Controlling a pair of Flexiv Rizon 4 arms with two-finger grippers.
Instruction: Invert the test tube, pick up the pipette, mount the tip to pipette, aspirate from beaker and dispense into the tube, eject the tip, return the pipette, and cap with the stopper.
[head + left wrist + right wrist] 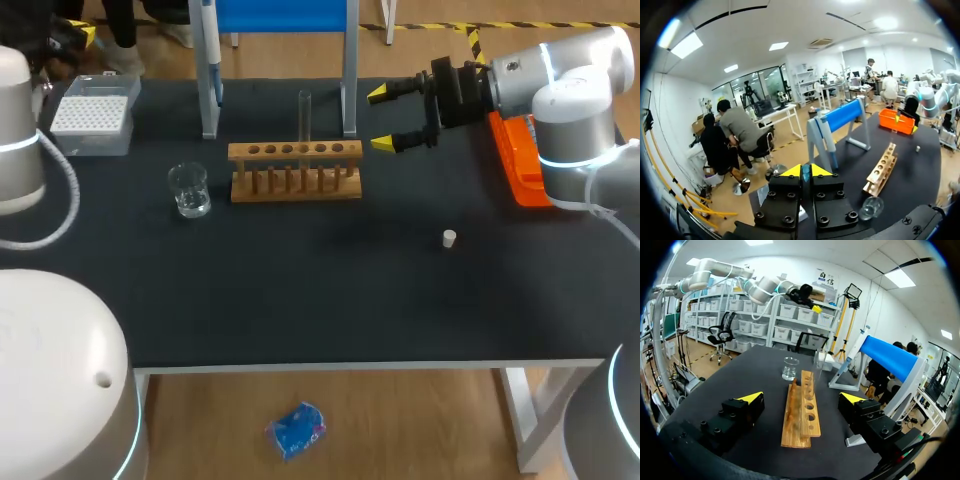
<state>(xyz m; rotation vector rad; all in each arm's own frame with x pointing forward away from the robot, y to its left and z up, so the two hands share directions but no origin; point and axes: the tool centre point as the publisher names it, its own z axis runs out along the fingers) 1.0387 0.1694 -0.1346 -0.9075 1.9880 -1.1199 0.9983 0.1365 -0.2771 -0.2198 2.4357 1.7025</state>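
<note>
Right gripper [802, 397] of mine hangs wide open and empty, just off the end of the wooden rack [801, 415]. Farther along, the test tube [818, 365] stands upright in a rack hole, with the beaker [790, 368] beyond it. My left gripper [806, 172] is pinched closed on a thin bluish item.

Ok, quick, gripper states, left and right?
Left gripper: closed, fingertips nearly together, holding a thin bluish item.
Right gripper: open, empty, beside the wooden rack.
</note>
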